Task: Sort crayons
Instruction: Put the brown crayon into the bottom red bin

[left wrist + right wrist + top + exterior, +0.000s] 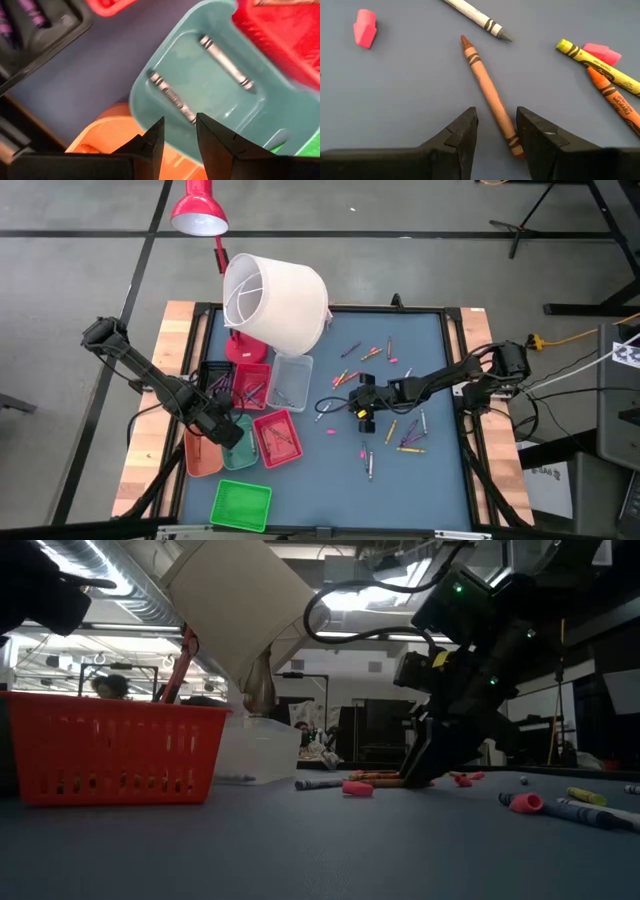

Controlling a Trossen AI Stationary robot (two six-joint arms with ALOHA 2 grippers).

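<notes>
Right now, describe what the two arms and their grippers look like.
Both arms are dark, near-black jointed links with black cables looped along them. The left gripper ends in two matte black, wedge-shaped fingers tapering to blunt tips. The right gripper has the same black angular fingers. In the low view the right arm's housing shows small green lights and a yellow marking.

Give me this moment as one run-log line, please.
left gripper: open, over teal tray holding two grey crayons | right gripper: open, straddling brown crayon on table | loose crayons remain
</notes>
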